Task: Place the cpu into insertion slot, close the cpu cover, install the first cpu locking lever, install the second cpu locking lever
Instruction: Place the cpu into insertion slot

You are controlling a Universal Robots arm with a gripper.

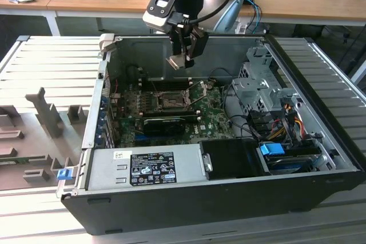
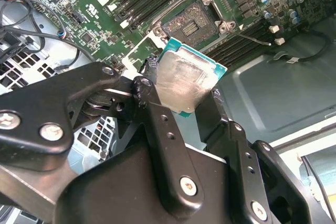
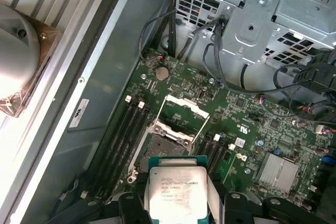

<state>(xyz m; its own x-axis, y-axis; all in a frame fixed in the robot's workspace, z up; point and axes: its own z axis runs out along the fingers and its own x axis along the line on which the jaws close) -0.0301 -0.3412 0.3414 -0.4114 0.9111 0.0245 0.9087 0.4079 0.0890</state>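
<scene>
gripper (image 1: 182, 60): fingers pressed onto two opposite edges of the cpu (image 2: 184, 80), pinching it
cpu: held in the air inside the open case (image 1: 229, 204), above the motherboard (image 1: 213, 119), touching only the fingers
insertion slot (image 3: 167, 144): uncovered, nothing in it; sits below the held cpu, apart from it
cpu cover (image 3: 185, 107): swung up off the slot

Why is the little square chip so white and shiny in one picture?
In the second wrist view, light glares off the cpu, washing its top white; in the first wrist view it looks duller, evenly lit; in the exterior view the motherboard sits shaded inside the case.
</scene>
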